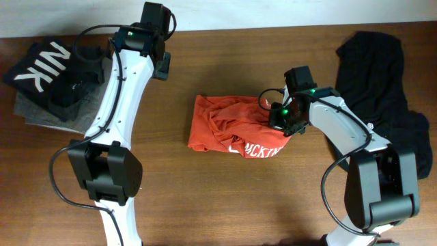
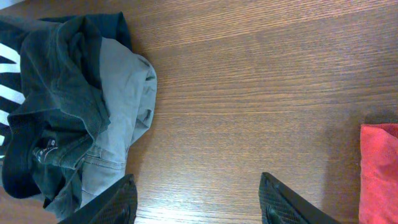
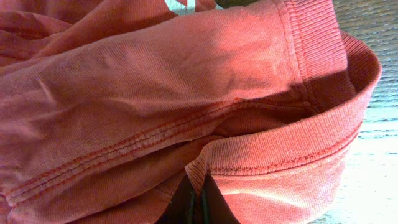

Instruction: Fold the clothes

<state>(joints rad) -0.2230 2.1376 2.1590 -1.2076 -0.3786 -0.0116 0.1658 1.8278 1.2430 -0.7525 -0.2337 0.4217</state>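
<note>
Only the wrist view shows right fingers (image 3: 181, 208) pinching T-shirt (image 3: 155, 93) collar (image 3: 280, 155).

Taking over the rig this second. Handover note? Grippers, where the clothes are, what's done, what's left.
Left gripper: jaws open, empty, above the table, left of the shirt.
Right gripper: jaws look shut on the red-orange T-shirt, pinching fabric near its collar.
T-shirt: crumpled at table centre, not folded.
Black garment: loose heap at the right side, no gripper on it.
Done: neither is folded.
Left: spread and fold the T-shirt, then the black garment.
</note>
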